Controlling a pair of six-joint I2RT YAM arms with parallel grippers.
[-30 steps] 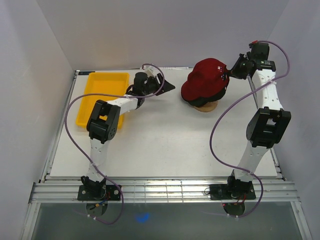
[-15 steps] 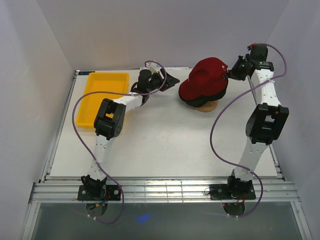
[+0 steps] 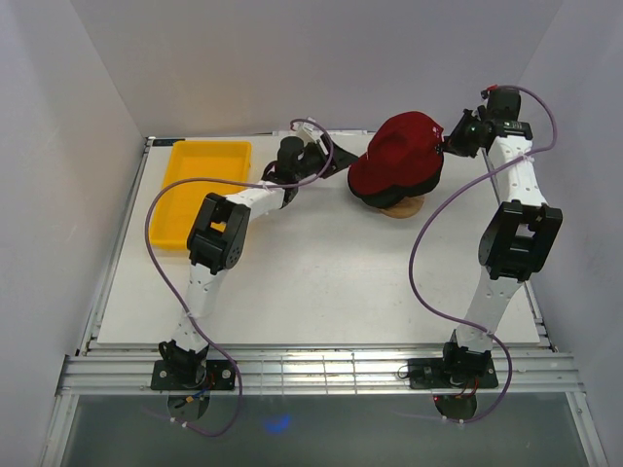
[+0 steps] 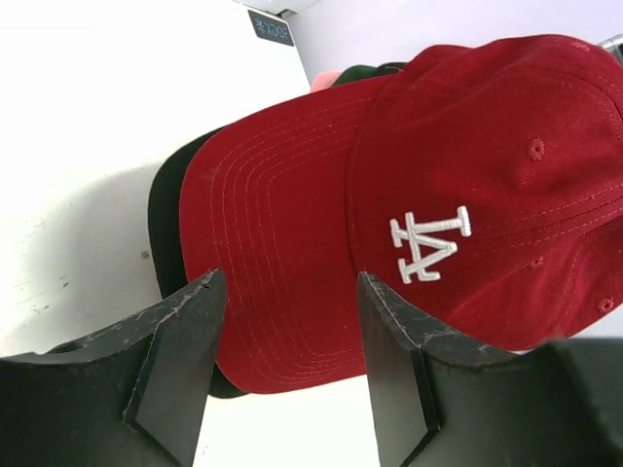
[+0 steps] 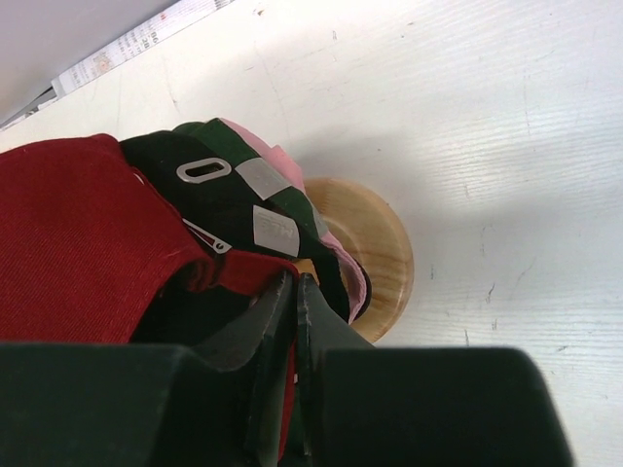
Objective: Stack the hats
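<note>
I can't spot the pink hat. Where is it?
The pale pink fabric cap sits lowest in the pile on the round wooden stand, under the black fabric cap and the dark red fabric cap, at the table's back, right of centre.

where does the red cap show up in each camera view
Top external: red cap at upper centre-right, topping the stack.
Left wrist: red cap fills the centre and right, white logo showing.
Right wrist: red cap at the left edge.
Shared landmark: the black cap directly under it, at and.

Red cap (image 4: pixel 321 204) reads "LA" (white).
</note>
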